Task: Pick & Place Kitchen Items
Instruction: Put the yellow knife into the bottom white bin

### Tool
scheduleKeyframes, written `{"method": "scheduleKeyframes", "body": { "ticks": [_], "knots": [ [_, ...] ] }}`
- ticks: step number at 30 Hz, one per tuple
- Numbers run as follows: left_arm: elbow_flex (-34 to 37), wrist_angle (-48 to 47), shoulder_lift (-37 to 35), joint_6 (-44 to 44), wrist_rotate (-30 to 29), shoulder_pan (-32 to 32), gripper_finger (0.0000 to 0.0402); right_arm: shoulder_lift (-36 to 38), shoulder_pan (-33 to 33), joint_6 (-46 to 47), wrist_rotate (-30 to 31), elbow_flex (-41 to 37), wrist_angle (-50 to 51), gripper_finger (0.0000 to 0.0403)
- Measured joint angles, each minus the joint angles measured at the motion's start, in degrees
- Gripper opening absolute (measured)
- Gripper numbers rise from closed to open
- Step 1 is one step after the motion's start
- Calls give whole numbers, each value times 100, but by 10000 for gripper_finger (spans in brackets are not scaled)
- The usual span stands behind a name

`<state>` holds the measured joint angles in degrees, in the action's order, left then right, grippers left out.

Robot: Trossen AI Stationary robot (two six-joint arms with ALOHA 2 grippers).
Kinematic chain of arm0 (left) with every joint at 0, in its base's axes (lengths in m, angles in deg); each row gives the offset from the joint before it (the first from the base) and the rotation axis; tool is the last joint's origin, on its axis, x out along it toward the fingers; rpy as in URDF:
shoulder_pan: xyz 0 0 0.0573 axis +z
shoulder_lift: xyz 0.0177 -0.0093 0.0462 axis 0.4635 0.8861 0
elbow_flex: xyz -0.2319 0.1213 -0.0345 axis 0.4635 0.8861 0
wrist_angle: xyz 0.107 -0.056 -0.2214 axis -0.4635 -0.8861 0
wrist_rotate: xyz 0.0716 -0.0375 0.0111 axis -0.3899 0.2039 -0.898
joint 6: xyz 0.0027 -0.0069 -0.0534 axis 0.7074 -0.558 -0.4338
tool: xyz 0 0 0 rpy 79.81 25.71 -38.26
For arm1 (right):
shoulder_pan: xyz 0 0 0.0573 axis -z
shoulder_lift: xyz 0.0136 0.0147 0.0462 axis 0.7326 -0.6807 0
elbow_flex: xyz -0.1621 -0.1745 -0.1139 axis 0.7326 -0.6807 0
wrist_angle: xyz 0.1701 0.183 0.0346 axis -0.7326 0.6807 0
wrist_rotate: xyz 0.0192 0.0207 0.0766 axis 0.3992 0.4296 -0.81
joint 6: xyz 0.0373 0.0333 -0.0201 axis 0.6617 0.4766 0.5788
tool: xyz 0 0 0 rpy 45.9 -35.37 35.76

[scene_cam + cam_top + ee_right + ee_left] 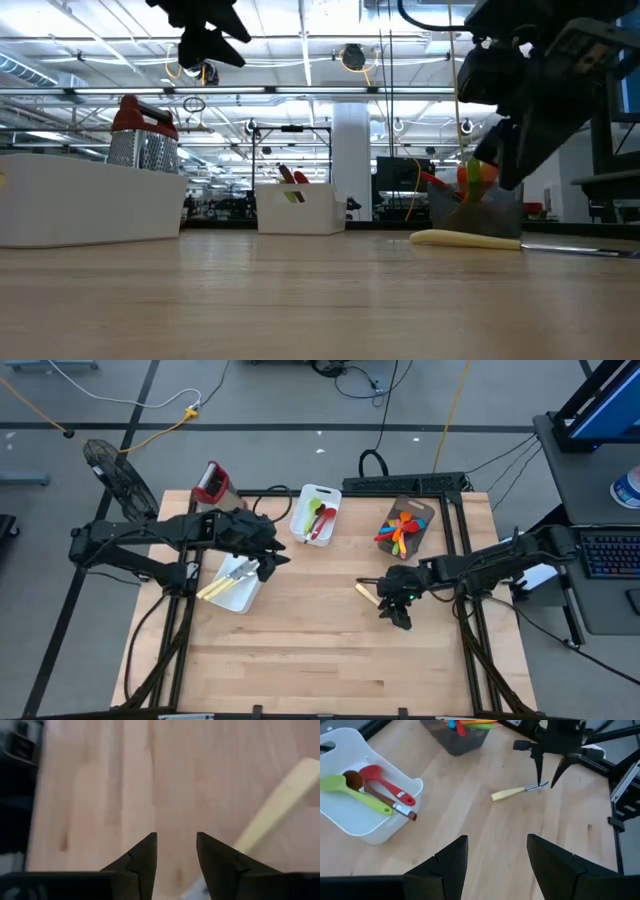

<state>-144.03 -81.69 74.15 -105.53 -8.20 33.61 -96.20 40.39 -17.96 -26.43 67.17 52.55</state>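
Observation:
A cream-handled piece of metal cutlery [366, 592] lies flat on the wooden table [300, 650], right of centre. My right gripper [546, 781] hangs open just above its metal end [539, 786], fingers pointing down, clear of it in the low view [508, 170]. The cream handle [280, 805] shows beside my right fingers. My left gripper [497, 855] is open and holds nothing. It hovers over the left white tray [238, 598], which holds more cream-handled cutlery [228, 578]. A green spoon [355, 792], a red spoon [382, 781] and a brown wooden spoon [375, 795] lie in the middle white tray [303, 510].
A dark tray [420, 512] at the back right holds several colourful utensils [398, 532]. A metal box grater with a red top [211, 483] stands at the back left. The table's near half shows bare wood. Black frame rails run along both sides.

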Motion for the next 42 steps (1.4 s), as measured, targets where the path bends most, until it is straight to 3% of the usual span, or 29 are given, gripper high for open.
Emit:
{"method": "scheduleKeyframes", "body": {
  "ticks": [2, 10, 17, 25, 32, 36, 42],
  "knots": [
    [-4, -96, -3, -7, 0, -2, 209, -59, -3, -146, 58, 201, 427, 134],
    [-2, -441, 4, -26, 0, -11, 209, 42, -1, 130, 48, 233, 197, 128],
    [-2, -498, 4, -19, 0, -9, 209, 43, 0, 1083, 72, 234, 37, 130],
    [-2, -511, 4, 152, -132, -7, 209, -20, -12, 1038, 841, 233, 528, 130],
    [-2, -528, 4, 319, -285, 37, 209, -442, -12, 805, 828, 450, 907, 130],
    [-2, -528, 4, 348, -303, 75, 209, -857, 5, 409, 1133, 824, 1308, 130],
    [-2, -539, 4, 433, -299, 74, 209, -1272, 106, 197, 956, 1125, 1418, 130]
  ]
}}
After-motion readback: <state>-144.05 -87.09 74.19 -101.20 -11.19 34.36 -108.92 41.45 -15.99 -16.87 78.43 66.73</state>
